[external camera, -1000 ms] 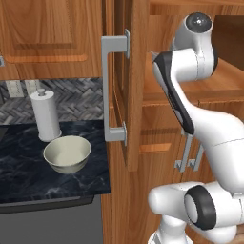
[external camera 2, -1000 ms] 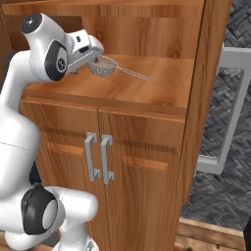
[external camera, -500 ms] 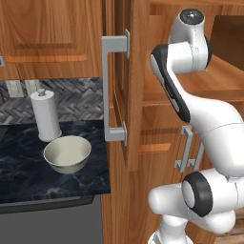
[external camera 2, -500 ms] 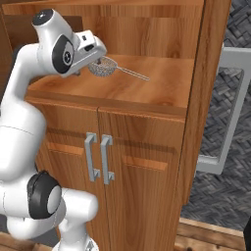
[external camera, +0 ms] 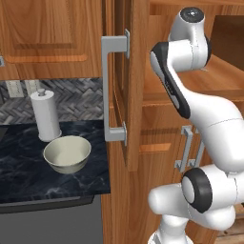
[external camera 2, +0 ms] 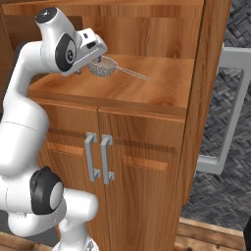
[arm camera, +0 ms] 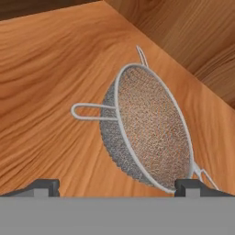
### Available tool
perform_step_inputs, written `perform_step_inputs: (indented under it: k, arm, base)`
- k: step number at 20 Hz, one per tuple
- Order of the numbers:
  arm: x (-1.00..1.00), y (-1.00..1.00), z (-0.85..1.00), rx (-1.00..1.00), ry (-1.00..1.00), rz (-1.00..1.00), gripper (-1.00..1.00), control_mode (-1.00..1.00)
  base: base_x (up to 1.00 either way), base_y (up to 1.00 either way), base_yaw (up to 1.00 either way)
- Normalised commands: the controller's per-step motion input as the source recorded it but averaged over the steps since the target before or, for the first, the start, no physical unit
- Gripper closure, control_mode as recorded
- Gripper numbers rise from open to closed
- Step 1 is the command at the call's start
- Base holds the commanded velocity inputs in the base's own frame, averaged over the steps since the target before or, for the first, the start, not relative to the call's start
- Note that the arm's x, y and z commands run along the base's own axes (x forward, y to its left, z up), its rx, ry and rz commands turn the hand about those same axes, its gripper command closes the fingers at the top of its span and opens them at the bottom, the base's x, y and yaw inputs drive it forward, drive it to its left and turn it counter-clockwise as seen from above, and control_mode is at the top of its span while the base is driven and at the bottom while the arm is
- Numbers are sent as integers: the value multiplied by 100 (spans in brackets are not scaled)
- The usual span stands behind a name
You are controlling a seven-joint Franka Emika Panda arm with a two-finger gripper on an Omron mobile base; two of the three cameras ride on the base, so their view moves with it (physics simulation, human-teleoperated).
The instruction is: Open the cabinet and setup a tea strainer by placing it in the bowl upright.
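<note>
cabinet: door swung open, I see its edge and long handle.
shelf: wood, inside the cabinet, above two short doors.
bowl: on dark counter, left of door, near paper towel roll.
gripper: fingers wide apart, holding nothing, just over strainer.
strainer: tipped on shelf, handle pointing right.
</note>
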Motion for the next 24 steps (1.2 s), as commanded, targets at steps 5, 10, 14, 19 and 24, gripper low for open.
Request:
perform_step_inputs:
  k: [5, 10, 14, 19, 24]
  arm:
    - [11, 0, 0, -5, 0, 6, -100, -100]
    - [16, 0, -1, -6, 0, 7, -100, -100]
    - [23, 0, -3, -7, 0, 5, -100, -100]
    - [24, 0, -13, -7, 3, 2, -100, -100]
    - [18, 0, -20, -5, 9, 0, -100, -100]
  base:
    - [0, 0, 0]
    - [0, 0, 0]
    - [0, 0, 0]
    - [0, 0, 0]
    - [0, 0, 0]
